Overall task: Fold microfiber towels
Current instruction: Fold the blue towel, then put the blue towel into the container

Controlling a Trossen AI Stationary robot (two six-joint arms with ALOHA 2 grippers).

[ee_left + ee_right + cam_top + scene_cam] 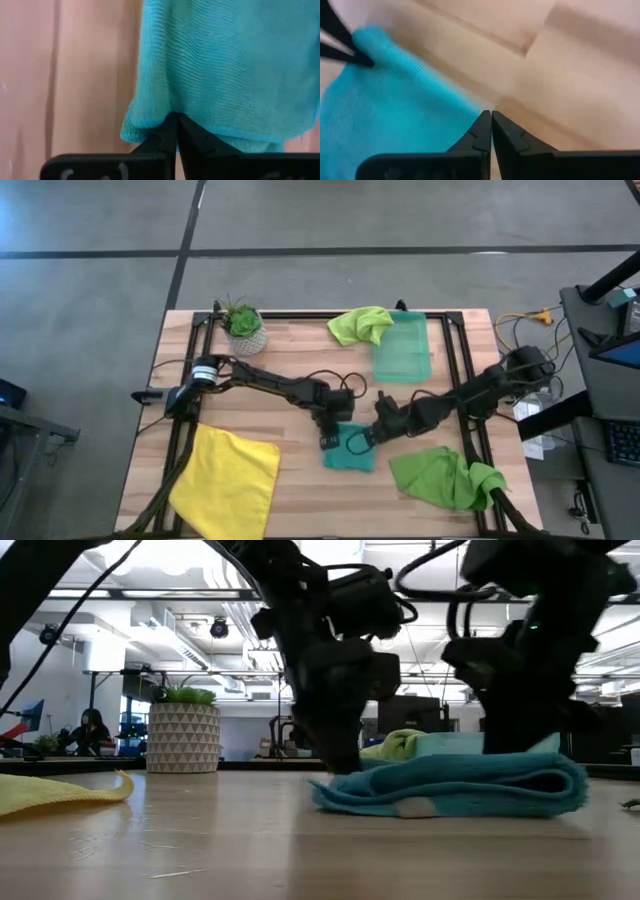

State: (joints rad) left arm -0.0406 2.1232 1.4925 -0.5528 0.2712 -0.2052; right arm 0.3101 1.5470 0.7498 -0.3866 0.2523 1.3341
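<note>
Table: light wooden top (300, 480) with a black frame along its edges
Plant: small green succulent in a white patterned pot (246, 330), at the table's far left corner
Bin: translucent green plastic bin (403, 350), far side of the table
Floor: grey concrete with dark seams
Background: a person seated far off (90, 730), in an office room

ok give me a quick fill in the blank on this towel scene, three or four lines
1. The folded towel between the left hand and the right hand is ____ in colour.
2. The yellow towel lies flat at the table's near ____ corner in the high view.
3. One lime green towel lies partly in the translucent green ____.
4. Both hands' fingers are ____.

Missing words: teal; left; bin; shut
</note>
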